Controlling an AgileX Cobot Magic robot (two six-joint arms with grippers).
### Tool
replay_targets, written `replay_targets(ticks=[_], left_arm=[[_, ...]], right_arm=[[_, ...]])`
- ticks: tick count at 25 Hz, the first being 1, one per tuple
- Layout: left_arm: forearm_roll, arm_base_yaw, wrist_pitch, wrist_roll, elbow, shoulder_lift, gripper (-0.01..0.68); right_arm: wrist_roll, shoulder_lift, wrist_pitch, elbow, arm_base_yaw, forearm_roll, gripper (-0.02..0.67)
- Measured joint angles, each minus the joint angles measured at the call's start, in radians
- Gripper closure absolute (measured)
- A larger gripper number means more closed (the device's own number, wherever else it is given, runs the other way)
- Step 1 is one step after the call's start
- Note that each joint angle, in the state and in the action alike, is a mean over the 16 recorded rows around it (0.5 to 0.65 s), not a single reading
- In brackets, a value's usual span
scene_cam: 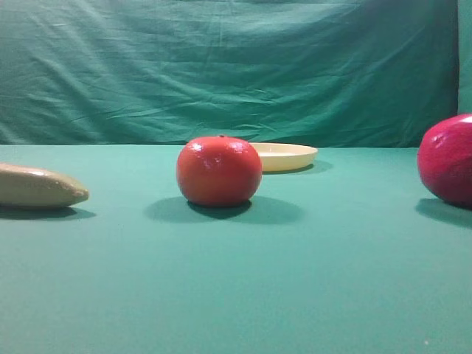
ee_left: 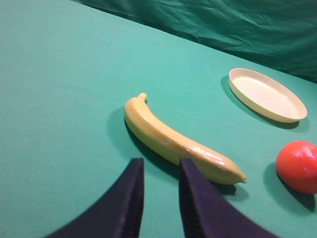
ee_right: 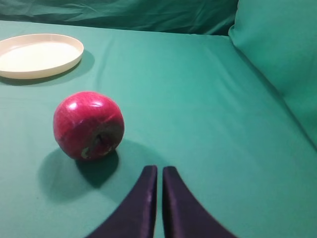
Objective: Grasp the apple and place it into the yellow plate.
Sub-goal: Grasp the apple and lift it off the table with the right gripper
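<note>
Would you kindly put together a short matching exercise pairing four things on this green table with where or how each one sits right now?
Things:
1. apple
2. yellow plate
3. banana
4. orange-red fruit

Places or states:
A. lying lengthwise just ahead of the left gripper
B. empty, at the back of the table
C. in the middle of the exterior high view, in front of the plate
D. resting on the cloth just ahead and left of the right gripper

Pairs: 1-D, 2-B, 3-A, 4-C
</note>
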Motion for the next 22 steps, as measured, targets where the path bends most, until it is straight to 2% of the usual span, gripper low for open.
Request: replay_targets(ticks=[22], left_arm=[[0.000, 0.000, 0.000, 0.000, 0.000, 0.000, 0.516]], right_arm=[[-0.002, 0.000, 0.000, 0.000, 0.000, -0.001, 0.649]])
